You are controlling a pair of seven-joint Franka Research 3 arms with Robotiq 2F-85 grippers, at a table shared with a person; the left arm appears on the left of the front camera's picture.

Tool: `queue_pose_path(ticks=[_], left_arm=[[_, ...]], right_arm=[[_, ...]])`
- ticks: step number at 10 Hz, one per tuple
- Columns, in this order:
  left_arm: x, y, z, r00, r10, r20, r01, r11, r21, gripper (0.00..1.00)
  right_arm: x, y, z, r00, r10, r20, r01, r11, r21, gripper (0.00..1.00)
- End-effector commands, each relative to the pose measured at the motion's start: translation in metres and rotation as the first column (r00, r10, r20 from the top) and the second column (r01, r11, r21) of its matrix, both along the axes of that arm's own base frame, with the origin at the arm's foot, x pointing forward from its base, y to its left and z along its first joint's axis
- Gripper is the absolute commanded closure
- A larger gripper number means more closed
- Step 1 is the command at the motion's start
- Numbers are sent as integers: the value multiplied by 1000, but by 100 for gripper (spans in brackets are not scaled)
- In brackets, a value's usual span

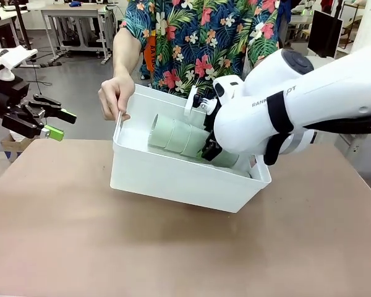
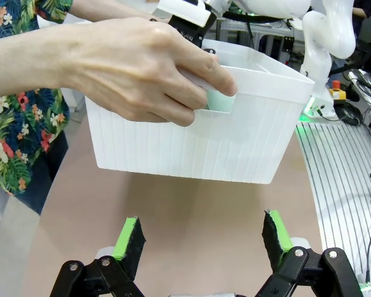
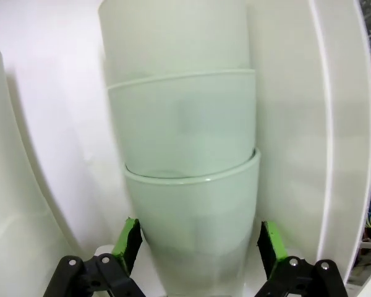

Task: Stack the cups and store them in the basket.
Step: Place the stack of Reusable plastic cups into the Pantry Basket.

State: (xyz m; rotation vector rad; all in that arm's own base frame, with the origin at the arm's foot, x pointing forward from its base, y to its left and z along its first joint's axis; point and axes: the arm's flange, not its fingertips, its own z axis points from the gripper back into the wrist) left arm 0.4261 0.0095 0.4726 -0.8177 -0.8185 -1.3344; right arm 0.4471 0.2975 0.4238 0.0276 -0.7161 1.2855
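Observation:
The white basket [image 1: 173,176] is held tilted above the table, its left end lifted by a person's hand [image 1: 114,96] hooked in the handle slot. A stack of mint-green cups [image 1: 178,136] lies on its side inside. My right gripper [image 1: 206,148] reaches into the basket at the stack's right end. In the right wrist view the gripper [image 3: 200,247] is open, and its green pads [image 3: 128,243] flank the nearest of the cups [image 3: 185,204]. My left gripper [image 1: 54,122] hangs open and empty off the table's left edge. It faces the basket's end wall [image 2: 198,142], where a cup [image 2: 221,101] shows through the slot.
The person's hand [image 2: 142,68] grips the basket rim directly ahead of my left gripper [image 2: 201,241]. The person stands at the far side behind the basket. The brown table [image 1: 80,235] spreads bare in front of and to the left of the basket.

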Motion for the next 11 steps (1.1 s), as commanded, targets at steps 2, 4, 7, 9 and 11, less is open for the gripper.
queue_pose_path(ticks=[2,4,7,9,11], left_arm=[[0,-1,2,1000,11,-3,-11,1000,0,0],[0,-1,2,1000,11,-3,-11,1000,0,0],[0,-1,2,1000,11,-3,-11,1000,0,0],[0,-1,2,1000,11,-3,-11,1000,0,0],[0,-1,2,1000,11,-3,-11,1000,0,0]], right_arm=[[1,-40,43,999,-6,-36,10,995,104,0],[1,-76,69,997,20,-74,-4,978,207,0],[-8,-136,101,995,12,-99,21,946,324,0],[-13,-188,107,994,-10,-109,54,909,414,0],[-24,-244,104,994,2,-107,56,845,532,0]])
